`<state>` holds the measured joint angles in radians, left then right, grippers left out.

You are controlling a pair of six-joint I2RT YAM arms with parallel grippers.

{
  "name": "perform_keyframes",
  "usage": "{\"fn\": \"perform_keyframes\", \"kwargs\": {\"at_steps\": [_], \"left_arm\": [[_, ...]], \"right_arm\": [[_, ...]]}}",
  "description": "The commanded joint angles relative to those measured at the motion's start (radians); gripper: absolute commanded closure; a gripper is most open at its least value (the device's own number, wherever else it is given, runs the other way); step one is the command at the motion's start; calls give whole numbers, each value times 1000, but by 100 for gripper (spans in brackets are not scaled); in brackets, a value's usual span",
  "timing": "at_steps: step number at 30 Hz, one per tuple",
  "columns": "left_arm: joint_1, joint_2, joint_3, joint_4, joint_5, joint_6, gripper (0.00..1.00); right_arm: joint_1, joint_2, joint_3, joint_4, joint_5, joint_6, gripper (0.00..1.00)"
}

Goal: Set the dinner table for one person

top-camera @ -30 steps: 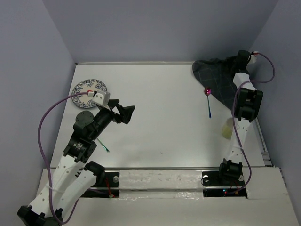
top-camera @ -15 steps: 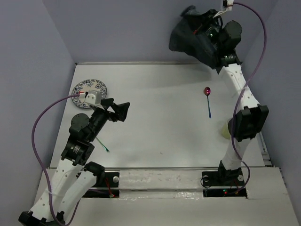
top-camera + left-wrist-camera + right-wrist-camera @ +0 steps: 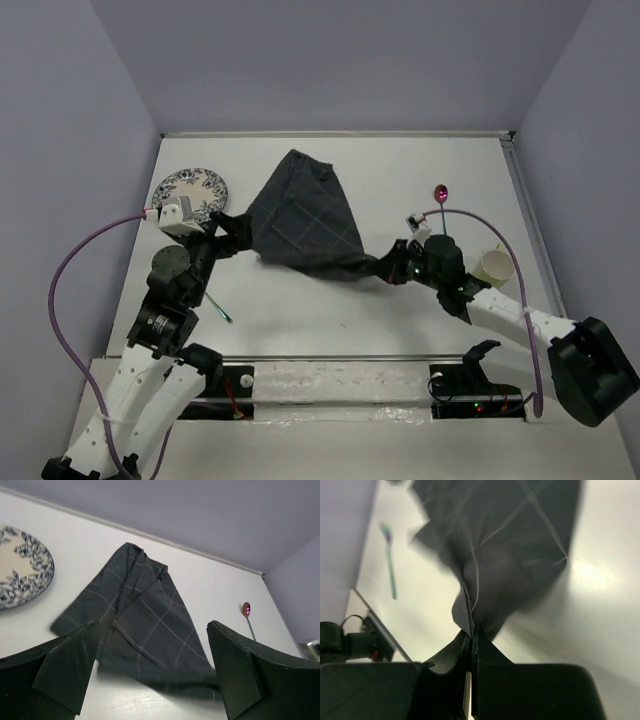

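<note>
White and matte, the large flat rectangular dinner table (image 3: 340,300) spreads across the whole top view, bounded by smooth lavender walls (image 3: 60,150). Over its middle sits a dark navy woven cloth with thin pale grid lines (image 3: 305,220), soft and creased, fanning into a rough triangle from 1 bunched corner. Its near edge is blurred in the left wrist view, so whether it rests on the tabletop cannot be told.

The right gripper (image 3: 471,635) pinches that bunched corner, its 2 black fingers pressed together on the fabric. The left gripper (image 3: 152,645) stands with its 2 dark fingers spread wide and holds nothing. The cloth lies beyond them.

A round glazed plate with a blue floral pattern (image 3: 190,188) lies at the far left, partly hidden by the left wrist. A pale cream cup (image 3: 493,266) sits near the right edge, behind the purple cable. A spoon with a glossy magenta bowl (image 3: 441,192) shows little of its handle. A thin green utensil (image 3: 220,308) beside the left arm is too slender to identify.
</note>
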<state>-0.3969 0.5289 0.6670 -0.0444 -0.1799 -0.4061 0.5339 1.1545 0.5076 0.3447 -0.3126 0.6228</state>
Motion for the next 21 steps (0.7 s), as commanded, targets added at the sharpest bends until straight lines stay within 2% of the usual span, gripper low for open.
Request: {"fn": "perform_keyframes", "kwargs": {"at_steps": [1,3,4,5,8,9,11,12,13,14,16,18,19,21], "left_arm": [[4,20,-79,-67,-23,-133,1],[4,16,-113,-68,-3,-169,3],[6,14,-130,-68,6,-196,16],[4,14,-159,-69,16,-212,39],[4,6,-199,-77,16,-278,55],[6,8,-230,-78,7,-295,55],[4,20,-253,-89,-33,-344,53],[6,25,-273,-95,-42,-365,52],[4,32,-283,-100,-47,-381,51],[4,36,-297,-101,-49,-393,51],[4,46,-299,-135,-65,-401,51],[0,43,-296,-149,-76,-408,51],[-2,36,-293,-150,-85,-408,51],[-2,33,-271,-153,-102,-402,51]], "right_arm": [[5,-236,-176,-14,203,161,100],[5,-295,-202,-91,231,161,100],[5,-335,-202,-167,262,152,100],[5,-348,-202,-188,270,146,100],[5,-375,-205,-243,290,124,100],[5,-377,-205,-251,290,123,100],[5,-362,-195,-274,282,107,78],[5,-336,-184,-289,279,98,70],[5,-323,-170,-332,271,72,57],[5,-312,-132,-363,268,55,50],[5,-289,-72,-485,276,-13,41],[15,-289,20,-558,306,-60,37],[26,-303,46,-605,360,-101,27],[37,-317,113,-636,383,-139,23]]}}
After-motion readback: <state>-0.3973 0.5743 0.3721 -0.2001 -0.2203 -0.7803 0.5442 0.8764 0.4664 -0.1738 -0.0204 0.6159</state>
